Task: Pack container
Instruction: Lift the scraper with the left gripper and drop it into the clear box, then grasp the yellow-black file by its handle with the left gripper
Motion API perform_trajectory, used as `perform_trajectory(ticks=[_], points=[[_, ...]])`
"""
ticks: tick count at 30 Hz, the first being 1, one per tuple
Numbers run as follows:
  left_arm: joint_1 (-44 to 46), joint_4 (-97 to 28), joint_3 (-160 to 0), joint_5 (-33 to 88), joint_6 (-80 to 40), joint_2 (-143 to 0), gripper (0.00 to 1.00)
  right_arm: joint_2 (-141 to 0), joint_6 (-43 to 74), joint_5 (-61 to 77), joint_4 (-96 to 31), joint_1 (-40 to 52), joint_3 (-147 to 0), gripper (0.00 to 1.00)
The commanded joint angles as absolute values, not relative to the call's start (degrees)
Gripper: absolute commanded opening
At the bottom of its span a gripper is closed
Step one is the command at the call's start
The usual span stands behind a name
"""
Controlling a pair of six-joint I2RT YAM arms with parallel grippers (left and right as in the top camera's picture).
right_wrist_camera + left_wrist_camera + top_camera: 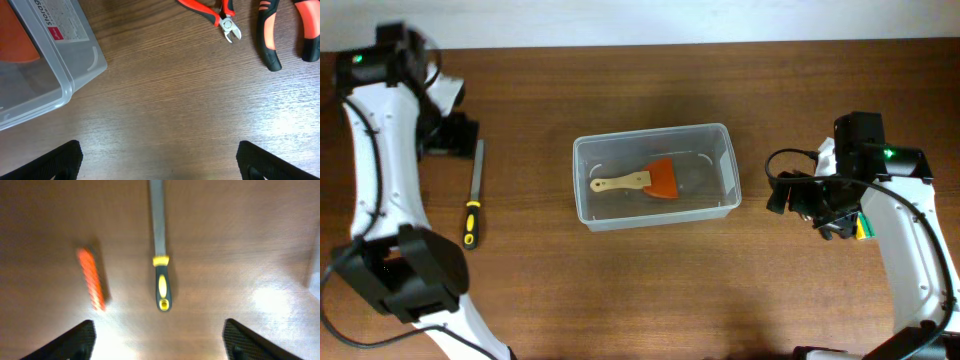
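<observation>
The container (pixel 581 190) is clear plastic with a white, red-patched label (pixel 64 24); the scraper (pixel 638 181) inside has an orange blade and pale wooden handle. The file (pixel 160 245) is grey with a black-and-yellow grip, the cutters (pixel 202 10) orange-red and black, the table (pixel 175 105) brown wood-grain.

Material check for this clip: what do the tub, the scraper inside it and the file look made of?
Tub: clear glossy plastic; orange shows through its wall.
Scraper: pale matte handle, apparently wood; orange blade, perhaps plastic or silicone, too small to tell.
File: dull grey blade, likely steel; yellow and black handle, seemingly moulded plastic or rubber.
</observation>
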State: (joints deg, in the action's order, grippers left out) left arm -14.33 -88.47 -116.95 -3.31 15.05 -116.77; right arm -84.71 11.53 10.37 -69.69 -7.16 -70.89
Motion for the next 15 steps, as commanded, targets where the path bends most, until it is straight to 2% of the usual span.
perform_trajectory(ticks=[1,6,15], points=[[-17.0,-84.9,-108.3,1.3,11.2,-118.7,0.80,-84.4,11.0,9.8,-69.7,-7.6,-71.6,0.98],[-17.5,-72.1,-96.0,1.3,13.0,-118.7,0.80,-84.4,11.0,9.8,-69.5,-7.6,-71.6,0.99],[-17.0,-58.0,-82.7,-1.1,13.4,-118.7,0.80,-84.4,11.0,9.8,-69.5,-7.6,-71.6,0.98]])
